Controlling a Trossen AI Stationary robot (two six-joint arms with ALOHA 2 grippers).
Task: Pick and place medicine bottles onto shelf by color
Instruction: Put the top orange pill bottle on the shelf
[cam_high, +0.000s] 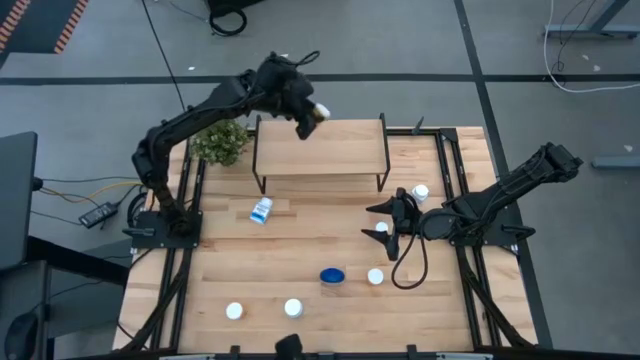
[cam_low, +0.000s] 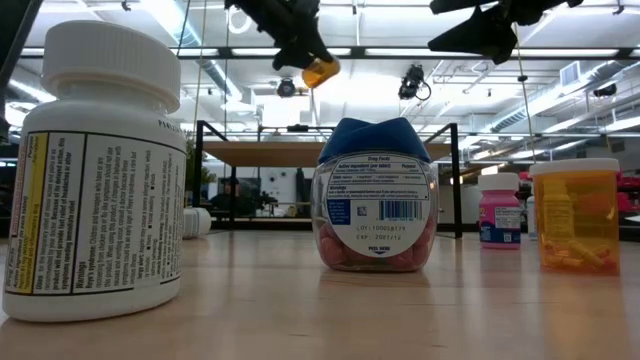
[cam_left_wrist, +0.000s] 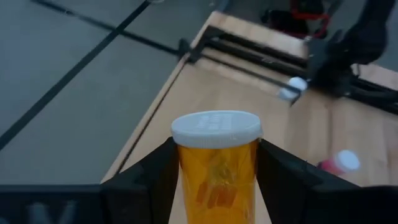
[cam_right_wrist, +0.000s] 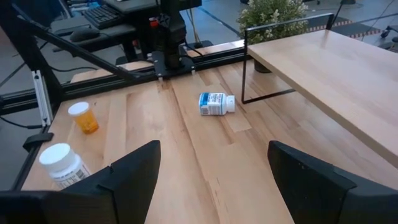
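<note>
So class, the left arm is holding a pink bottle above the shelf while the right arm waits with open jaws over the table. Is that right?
Not quite: the bottle is orange, not pink. The left wrist view shows the left gripper closed on an orange bottle with a white cap. The rest stands: it is held above the shelf, and the right gripper waits with open jaws over the table.
</note>
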